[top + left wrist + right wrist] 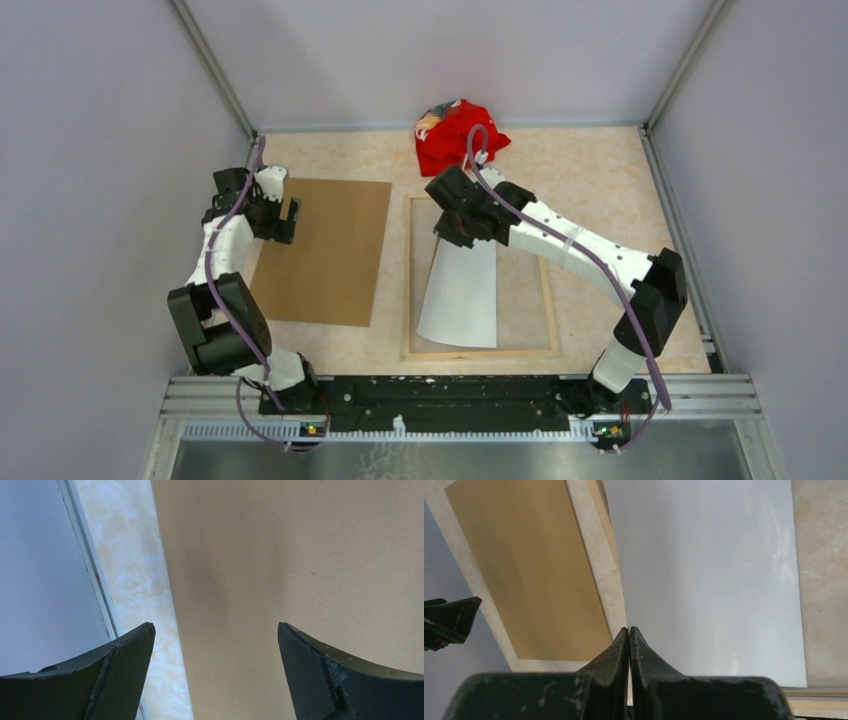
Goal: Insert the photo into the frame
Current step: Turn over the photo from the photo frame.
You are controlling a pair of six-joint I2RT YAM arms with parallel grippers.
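Right claw [629, 630] is pressed together on the far edge of the photo [704, 580], which hangs from it white back up. In the top view that claw [452, 236] sits just above the picture's centre, and the sheet [462, 295] slopes down into the frame [480, 352]. The frame lies back up at centre right, its pale wood edges showing. Left claw [215, 627] stands wide apart and holds nothing. It is at the upper left, over the left edge of the brown backing board [325, 250].

The frame holds only the photo, and only in part. The sheet's near edge seems to rest in the recess at the lower left, while the right side of the recess shows bare table [600, 170] through the pane.

The sheet looks skewed against the frame, its left edge slanting, so letting go now could leave a corner riding on the wood rim. Pushing it flat while pinched could buckle or crease the thin paper. Nothing steadies the frame, so dragging the sheet might slide the frame too. A red cloth [458, 135] lies well clear at top centre.
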